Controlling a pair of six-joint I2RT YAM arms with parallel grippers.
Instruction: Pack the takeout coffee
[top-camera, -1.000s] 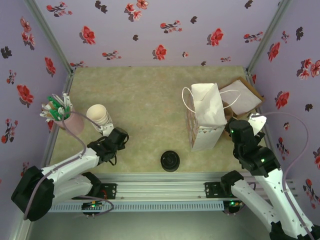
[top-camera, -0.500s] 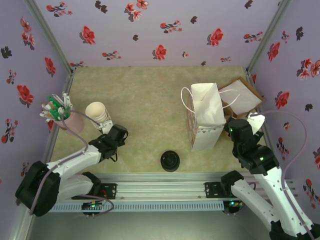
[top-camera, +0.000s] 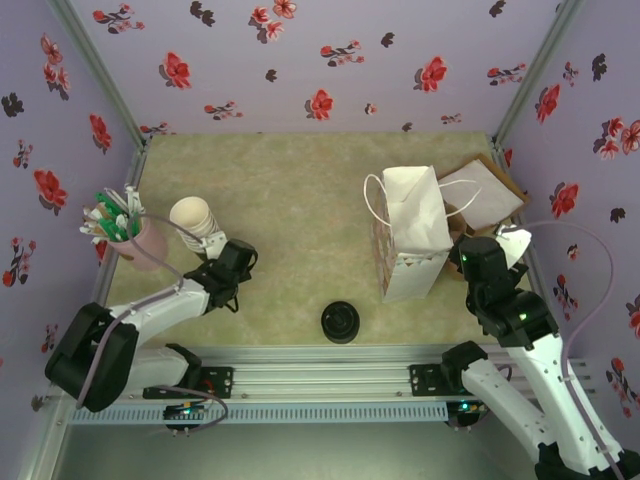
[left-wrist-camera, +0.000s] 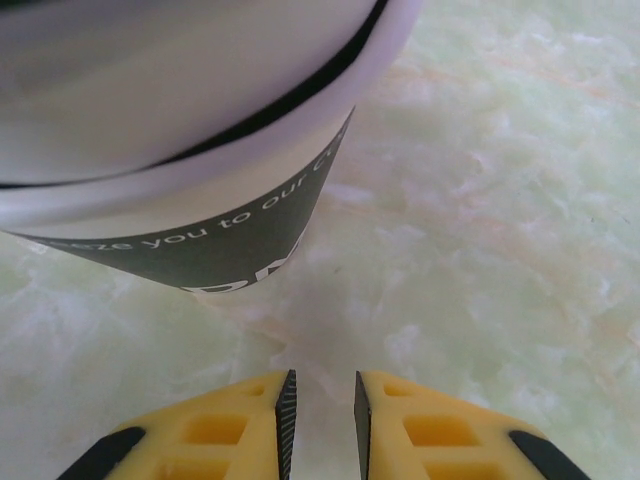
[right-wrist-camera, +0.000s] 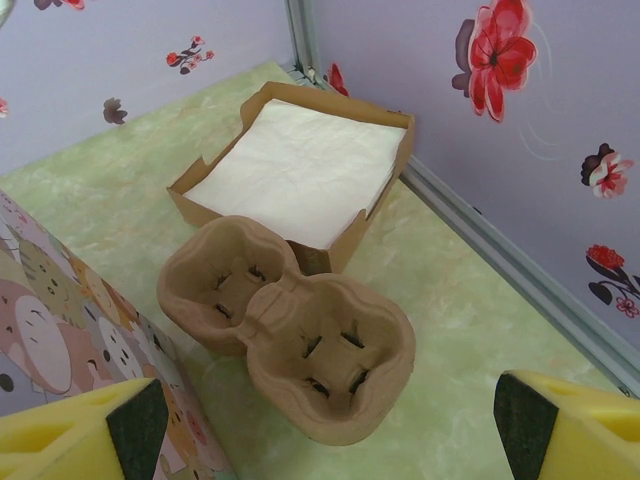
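While a stack of black lids lies near the front edge of the green table (top-camera: 290, 200) inside flowered lilac walls (top-camera: 300, 60), my left pincer (left-wrist-camera: 322, 400), narrowed to an empty slit, faces the cup stack (top-camera: 195, 222) and my right pincer (right-wrist-camera: 330, 420) gapes wide at the cup carrier (right-wrist-camera: 290, 330) beside the paper bag (top-camera: 412, 235).

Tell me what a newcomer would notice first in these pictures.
A paper bag stands right of centre, with a brown cup carrier and napkin box beside it by the right wall. At left, the left gripper, nearly closed and empty, sits by a cup stack; black lids lie front centre.
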